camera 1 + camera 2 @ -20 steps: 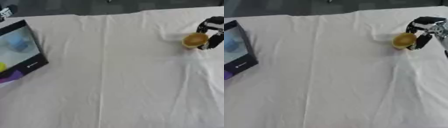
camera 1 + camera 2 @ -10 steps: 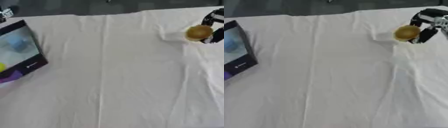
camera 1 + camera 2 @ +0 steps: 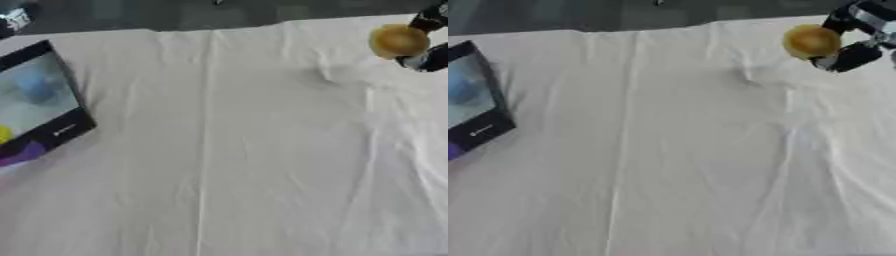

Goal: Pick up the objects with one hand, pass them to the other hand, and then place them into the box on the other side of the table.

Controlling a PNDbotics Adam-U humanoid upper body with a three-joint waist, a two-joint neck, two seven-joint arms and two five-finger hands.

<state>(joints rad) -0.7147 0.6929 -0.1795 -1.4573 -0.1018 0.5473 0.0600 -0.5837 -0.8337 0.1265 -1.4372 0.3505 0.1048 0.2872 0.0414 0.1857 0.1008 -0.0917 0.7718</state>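
The right hand (image 3: pixel 852 35) is at the far right of the scene, above the far part of the table (image 3: pixel 693 165). Its black fingers (image 3: pixel 849 56) are curled around a round yellow-orange bowl (image 3: pixel 810 42), with one finger above the bowl and another below it on the right side. The bowl is held up in the air, not touching the cloth (image 3: pixel 262 150). A soft shadow (image 3: pixel 756 76) lies on the cloth just left of and nearer than the bowl, apart from it. Only the fingers and part of the hand show, because the rest is cut by the right edge of the view.

Only a bit of the left hand is in view, at the top left corner of the left eye picture.

The table is covered with a white cloth that has one long fold line running from far to near, left of the middle, and some soft wrinkles on the right side.

At the left edge lies the box (image 3: pixel 39 105), a flat open one with a black rim, turned a little askew. Its inside looks pale, with a bluish shape in it that I cannot make out. A small yellow thing (image 3: pixel 4 134) shows at its near left part, and something purple (image 3: pixel 22 152) is at its near corner, at the edge of the view. The box is well apart from the bowl, on the opposite side of the table.
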